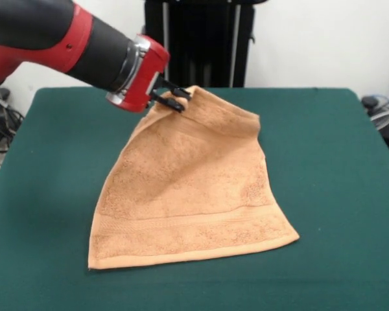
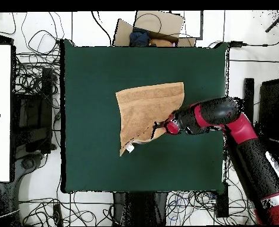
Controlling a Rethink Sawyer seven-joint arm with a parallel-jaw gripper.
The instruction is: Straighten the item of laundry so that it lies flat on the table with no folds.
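The peach-orange towel sits near the middle of the green table, partly raised; its far corner is lifted off the cloth and pinched in the gripper, whose black jaws are closed together on that corner; from the pinched corner the fabric slopes down toward the camera in the front view, widening as it goes, and its near edge lies flat on the table with a woven border band running along it; the top edge beside the gripper sags and folds over toward the right of the picture, so the towel is not flat; the red and black arm reaches in from the upper left of the front view, angled down to the raised corner; in the overhead view the towel shows as a rough four-sided shape on the table, the gripper at its lower right side, and a small white tag pokes out at the towel's lowest corner, resting on the green cloth just beside the fabric's edge.
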